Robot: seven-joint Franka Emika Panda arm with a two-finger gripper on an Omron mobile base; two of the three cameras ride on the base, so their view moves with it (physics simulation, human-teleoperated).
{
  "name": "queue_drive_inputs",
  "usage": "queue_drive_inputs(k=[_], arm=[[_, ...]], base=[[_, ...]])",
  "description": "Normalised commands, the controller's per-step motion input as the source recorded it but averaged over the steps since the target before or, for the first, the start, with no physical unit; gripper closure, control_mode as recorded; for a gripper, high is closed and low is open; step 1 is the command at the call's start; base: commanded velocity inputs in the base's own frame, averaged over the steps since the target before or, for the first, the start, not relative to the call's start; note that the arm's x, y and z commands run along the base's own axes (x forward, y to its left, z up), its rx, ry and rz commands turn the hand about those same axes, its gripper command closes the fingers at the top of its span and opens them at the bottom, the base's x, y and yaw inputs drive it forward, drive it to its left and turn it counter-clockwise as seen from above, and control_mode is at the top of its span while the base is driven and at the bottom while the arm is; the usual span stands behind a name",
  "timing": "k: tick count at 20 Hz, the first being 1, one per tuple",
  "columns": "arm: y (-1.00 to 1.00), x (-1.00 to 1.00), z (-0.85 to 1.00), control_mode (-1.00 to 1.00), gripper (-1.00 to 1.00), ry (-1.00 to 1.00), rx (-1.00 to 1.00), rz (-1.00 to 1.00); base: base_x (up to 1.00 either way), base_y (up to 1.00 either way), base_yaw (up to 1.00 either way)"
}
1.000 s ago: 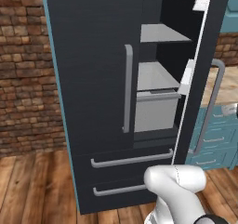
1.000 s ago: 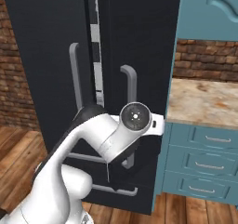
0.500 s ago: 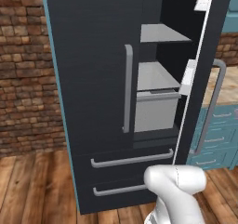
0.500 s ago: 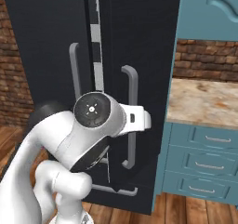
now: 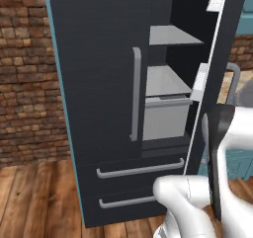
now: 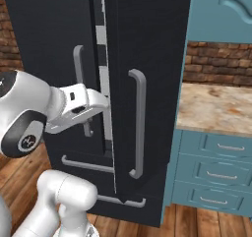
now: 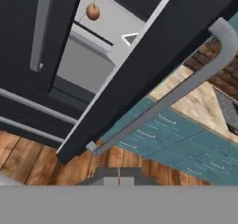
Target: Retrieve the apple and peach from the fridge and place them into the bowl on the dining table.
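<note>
The fridge [image 5: 104,84] stands against a brick wall [image 5: 24,84], its right-hand door [image 6: 147,83] swung partly open and its left-hand door [image 5: 99,59] closed. Both doors are dark charcoal with grey vertical bar handles [image 6: 139,123]. Two lower drawers [image 5: 138,170] below the doors are closed. No brand, label or lettering can be read on any surface.

Through the gap, grey inner shelves [image 5: 173,34] and a pale crisper bin [image 5: 165,116] are visible. In the hand view one small round fruit [image 7: 93,12], orange-pink with a short stem, sits on a grey shelf inside the fridge; by its colour it appears to be the peach, though it is too small to be certain. It lies well apart from the gripper.

The gripper [image 7: 119,177] is at the bottom of the hand view, its fingertips pressed together with nothing between them. It is aimed at the lower edge of the open door, clear of it.

To the right of the fridge are teal cabinets [image 6: 216,167] with drawers under a mottled beige counter [image 6: 216,105]. The floor is wooden planks [image 5: 34,197].
</note>
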Motion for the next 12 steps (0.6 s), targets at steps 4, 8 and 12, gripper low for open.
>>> queue_drive_inputs(k=[4,8,12], arm=[[0.88,0.24,0.09,-1.00,-1.00,0.24,-0.29,0.00],[0.51,0.15,0.17,-1.00,-1.00,0.09,-0.33,0.00],[0.03,0.61,0.32,-1.00,-1.00,0.00,-0.32,0.00]], base=[[0.00,0.00,0.00],[0.00,0.00,0.00],[0.00,0.00,0.00]])
